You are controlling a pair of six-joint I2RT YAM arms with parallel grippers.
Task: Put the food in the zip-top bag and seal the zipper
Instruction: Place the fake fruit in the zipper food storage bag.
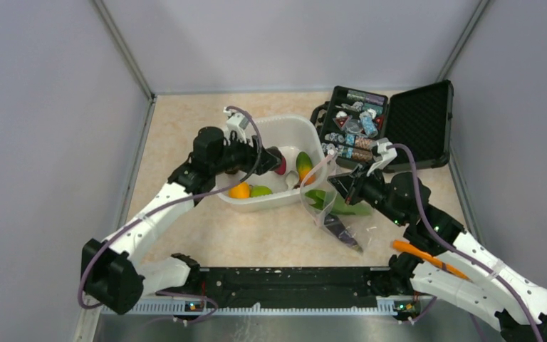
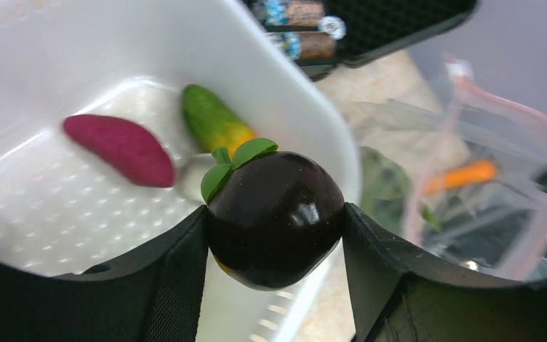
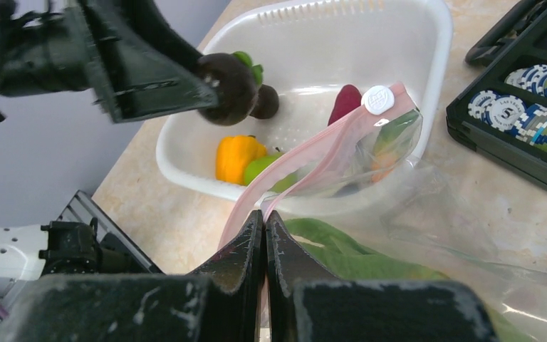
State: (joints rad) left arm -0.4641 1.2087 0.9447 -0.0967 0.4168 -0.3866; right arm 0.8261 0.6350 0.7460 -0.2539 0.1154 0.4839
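Note:
My left gripper (image 2: 276, 228) is shut on the dark purple eggplant (image 2: 274, 206) with green leaves, held above the white tub's middle; it also shows in the right wrist view (image 3: 228, 77). My right gripper (image 3: 265, 214) is shut on the pinkish zipper (image 3: 313, 153) at the mouth of the clear zip-top bag (image 3: 370, 149), holding the mouth up and open just right of the tub (image 1: 325, 187). A long green leafy piece (image 3: 342, 256) lies inside the bag. In the tub lie a yellow-orange pepper (image 3: 237, 157), a green fruit (image 3: 263, 169) and a magenta piece (image 3: 345, 103).
The white tub (image 1: 292, 121) stands mid-table with a green-yellow piece (image 2: 210, 121) inside. An open black case (image 1: 413, 121) with chips (image 3: 534, 117) stands at the back right, close behind the bag. A dark flat item (image 1: 343, 231) lies at the bag's near end.

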